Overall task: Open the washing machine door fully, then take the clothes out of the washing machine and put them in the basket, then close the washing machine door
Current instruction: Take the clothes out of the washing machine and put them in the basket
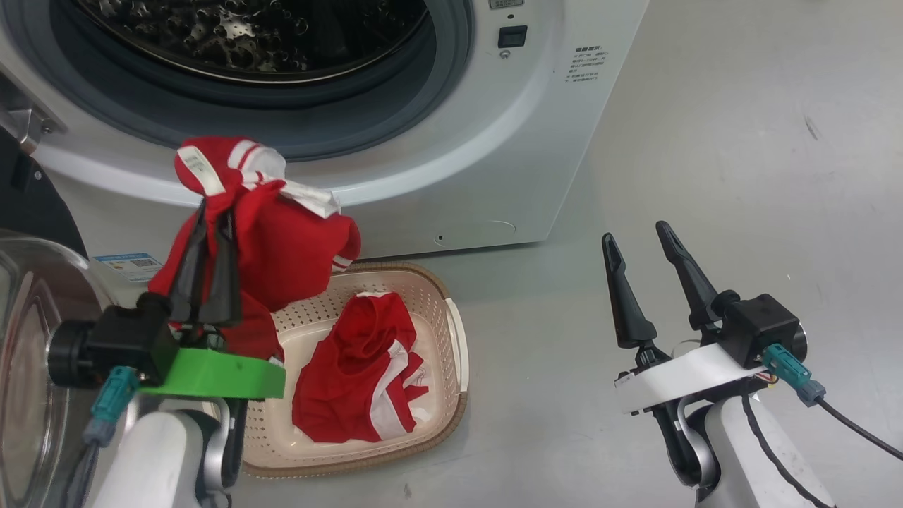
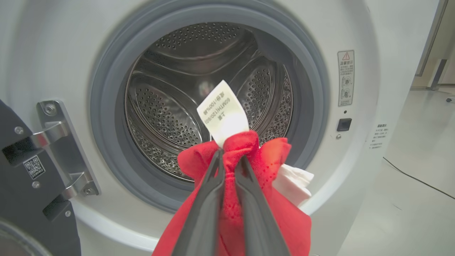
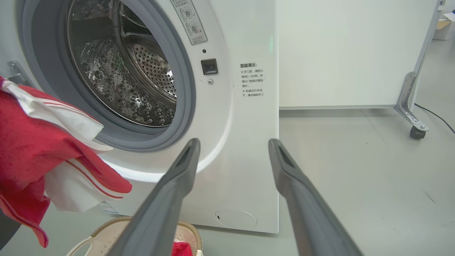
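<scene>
The washing machine (image 1: 494, 141) stands with its drum (image 2: 177, 89) showing bare steel. Its door (image 1: 28, 339) hangs swung out at the far left. My left gripper (image 1: 211, 210) is shut on red clothes with white stripes (image 1: 282, 240), holding them bunched in the air above the basket's far-left part, in front of the drum mouth. In the left wrist view the left gripper (image 2: 231, 154) pinches that fabric (image 2: 273, 160) beneath a white label. Another red garment (image 1: 353, 374) lies in the cream basket (image 1: 455, 353). My right gripper (image 1: 635, 231) stands open to the right, holding nothing.
The door's metal hinge (image 2: 60, 142) sits left of the grey gasket (image 2: 106, 142). Grey floor (image 1: 741, 176) stretches to the right of the machine. A white panel on a wheeled foot (image 3: 416, 131) stands behind, with a cable (image 3: 433, 113) on the floor.
</scene>
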{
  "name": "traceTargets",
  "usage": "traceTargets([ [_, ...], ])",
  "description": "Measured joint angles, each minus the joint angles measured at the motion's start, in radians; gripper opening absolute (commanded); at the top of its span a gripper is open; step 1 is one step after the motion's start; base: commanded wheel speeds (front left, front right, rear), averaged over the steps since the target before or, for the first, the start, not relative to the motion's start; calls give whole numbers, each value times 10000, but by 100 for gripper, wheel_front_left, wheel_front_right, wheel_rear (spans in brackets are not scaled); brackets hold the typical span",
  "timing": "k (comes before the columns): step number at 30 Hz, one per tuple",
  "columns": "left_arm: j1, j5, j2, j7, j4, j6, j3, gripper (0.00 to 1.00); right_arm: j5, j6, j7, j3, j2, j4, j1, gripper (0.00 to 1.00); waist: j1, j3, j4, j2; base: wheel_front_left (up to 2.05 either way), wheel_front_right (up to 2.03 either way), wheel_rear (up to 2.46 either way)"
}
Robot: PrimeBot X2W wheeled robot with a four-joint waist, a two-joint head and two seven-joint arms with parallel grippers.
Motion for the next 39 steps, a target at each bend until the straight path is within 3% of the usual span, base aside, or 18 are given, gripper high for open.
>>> traceTargets([
  [10,974,-244,-144,654,560,2,-635,0,6,109,0,291,-4,-119,43,100,0,80,-189,0,0,0,0],
  [20,988,-504,-194,1246,2019,-33,-738,0,107,109,0,600,-4,-487,15,100,0,730,-653,0,0,0,0],
  [39,-1289,-1327,10,1806,5102,-370,280,0,667,19,0,1225,-4,-1198,-1125,100,1,2962,-1727,0,0,0,0],
])
